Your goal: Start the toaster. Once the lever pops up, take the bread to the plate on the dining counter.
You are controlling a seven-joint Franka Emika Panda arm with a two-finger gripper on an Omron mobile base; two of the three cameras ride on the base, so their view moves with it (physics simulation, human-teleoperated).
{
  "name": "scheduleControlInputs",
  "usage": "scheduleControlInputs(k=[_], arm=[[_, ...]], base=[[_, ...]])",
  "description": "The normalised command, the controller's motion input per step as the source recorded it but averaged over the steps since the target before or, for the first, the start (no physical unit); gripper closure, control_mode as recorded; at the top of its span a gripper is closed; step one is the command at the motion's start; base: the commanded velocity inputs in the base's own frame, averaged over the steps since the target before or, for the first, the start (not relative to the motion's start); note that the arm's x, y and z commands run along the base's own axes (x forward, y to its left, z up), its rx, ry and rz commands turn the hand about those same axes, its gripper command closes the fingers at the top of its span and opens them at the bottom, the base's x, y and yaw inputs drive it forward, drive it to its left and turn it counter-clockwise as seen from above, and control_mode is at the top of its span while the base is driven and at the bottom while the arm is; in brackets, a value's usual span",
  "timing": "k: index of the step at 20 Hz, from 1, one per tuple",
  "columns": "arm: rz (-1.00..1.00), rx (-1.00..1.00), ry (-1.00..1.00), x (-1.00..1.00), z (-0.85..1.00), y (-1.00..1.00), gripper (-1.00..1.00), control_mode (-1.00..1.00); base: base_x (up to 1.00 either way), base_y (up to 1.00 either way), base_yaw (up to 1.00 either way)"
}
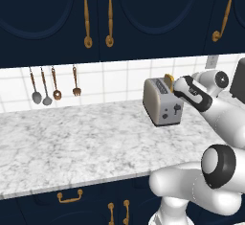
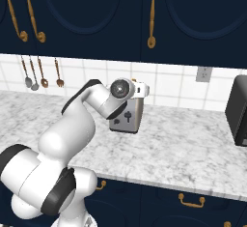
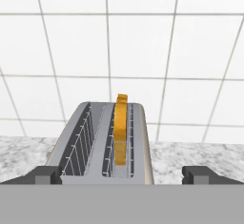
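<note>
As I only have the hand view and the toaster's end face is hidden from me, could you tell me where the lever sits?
Observer: In the left base view, the lever is on the toaster's narrow end face, which is turned toward the robot.
Operator: Thank you. Does anything stand near the toaster?
Observer: In the right base view, a dark appliance stands on the counter to the toaster's right, well apart from it.
Operator: And on the other side?
Observer: Four utensils hang on the tiled wall.
</note>
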Motion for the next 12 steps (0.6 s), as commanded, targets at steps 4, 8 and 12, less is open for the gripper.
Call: scheduleControlInputs(k=[4,8,12], arm=[[0.00,0.00,0.00,0.00,0.00,0.00,-1.00,-1.00],[0.00,0.00,0.00,0.00,0.00,0.00,-1.00,-1.00],[0.00,0.00,0.00,0.00,0.00,0.00,-1.00,-1.00]], base=[[0.00,0.00,0.00],[0.00,0.00,0.00],[0.00,0.00,0.00]])
